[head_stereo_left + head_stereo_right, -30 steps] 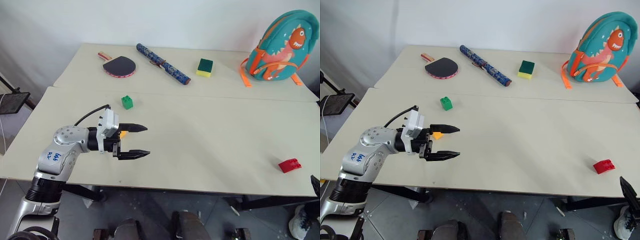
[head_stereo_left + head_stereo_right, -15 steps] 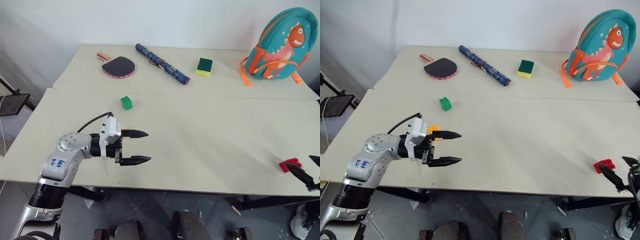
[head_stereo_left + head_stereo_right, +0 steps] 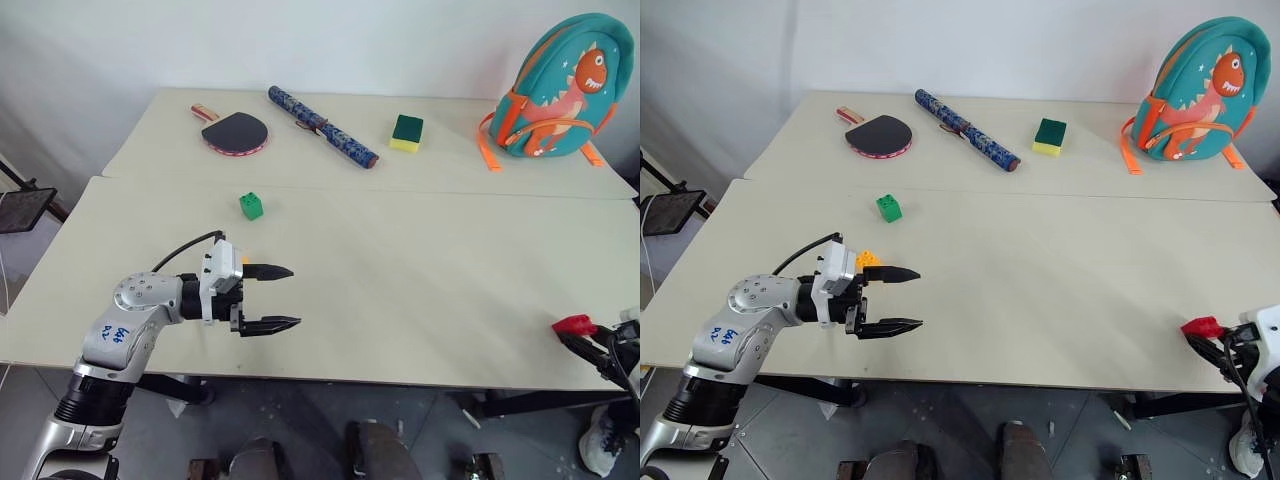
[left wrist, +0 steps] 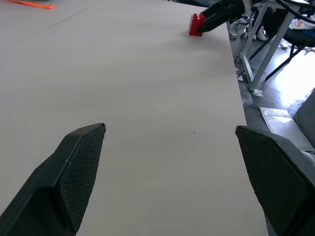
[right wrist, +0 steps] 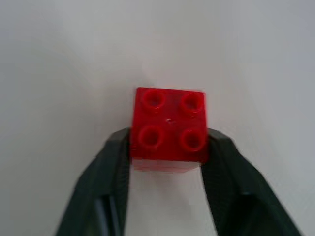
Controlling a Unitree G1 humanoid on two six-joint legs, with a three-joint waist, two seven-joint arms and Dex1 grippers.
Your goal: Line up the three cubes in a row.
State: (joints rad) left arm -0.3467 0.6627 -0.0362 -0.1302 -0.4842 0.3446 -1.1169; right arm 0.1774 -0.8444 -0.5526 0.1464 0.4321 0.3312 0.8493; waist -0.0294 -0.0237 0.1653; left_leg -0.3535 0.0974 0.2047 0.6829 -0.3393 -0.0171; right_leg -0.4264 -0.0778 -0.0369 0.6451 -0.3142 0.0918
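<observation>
Lower right: the right gripper (image 5: 167,147) is clamping the red cube (image 5: 169,129) across its flat sides. The cube is probably light, rigid and slick, so flat-wall contact suits it. Lower left: the left gripper (image 3: 270,298) is hovering, its fingers spread.

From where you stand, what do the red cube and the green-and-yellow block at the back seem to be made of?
The red cube looks like hard moulded plastic, smooth and slightly glossy: four crisp round studs on its top and sharp edges. The right gripper is shut on it. The green-and-yellow block looks like soft sponge foam, matt: a dark green layer on a yellow one, with rounded corners. Its texture is too small to confirm.
</observation>
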